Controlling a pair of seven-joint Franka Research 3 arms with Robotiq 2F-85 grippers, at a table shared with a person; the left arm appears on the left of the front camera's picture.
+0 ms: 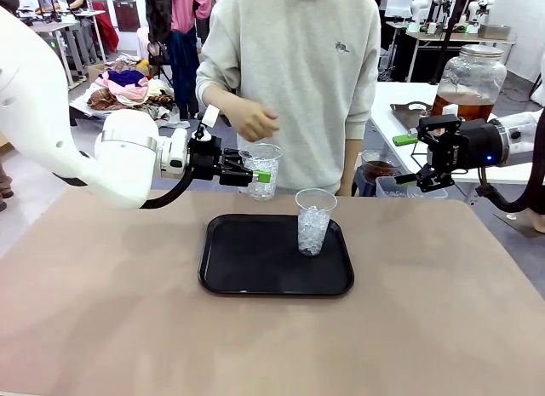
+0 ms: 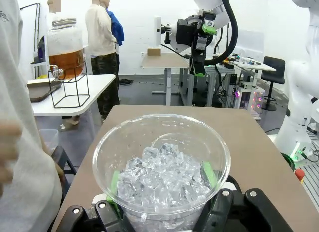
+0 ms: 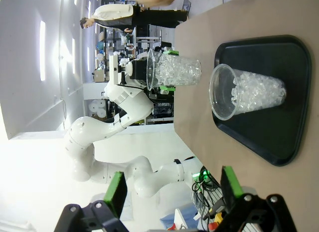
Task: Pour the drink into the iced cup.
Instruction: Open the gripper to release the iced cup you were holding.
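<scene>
Cups: 2 clear plastic ones, both packed with ice cubes. Held cup point(image 1: 261, 164) is upright in the left gripper point(image 1: 255, 176). The green pads are clamped on its lower wall from both sides, and it is lifted off the table point(image 1: 102, 328) over the far edge, just beyond the far left part of the black tray point(image 1: 213, 277). Tray cup point(image 1: 313, 224) stands upright on the tray's far right part, apart from the held cup. Right gripper point(image 1: 404, 162) hangs past the table's far right corner, fingers spread wide with nothing between them. Drink point(image 1: 464, 107), amber-brown, fills the lower part of a lidded glass dispenser jar point(image 1: 471, 72) on a wire stand on the white side table point(image 1: 385, 115). That is behind the right gripper and well apart from both cups. Small container of dark liquid point(image 1: 377, 169) sits low just past the table's far edge, near the right gripper. Person's hand point(image 1: 253, 121) is beyond the held cup, on the person's side. Writing: 1 chest emblem point(image 1: 341, 47) on the person's grey sweatshirt point(image 1: 289, 81) and white print on the right gripper's body, both too small to read.
</scene>
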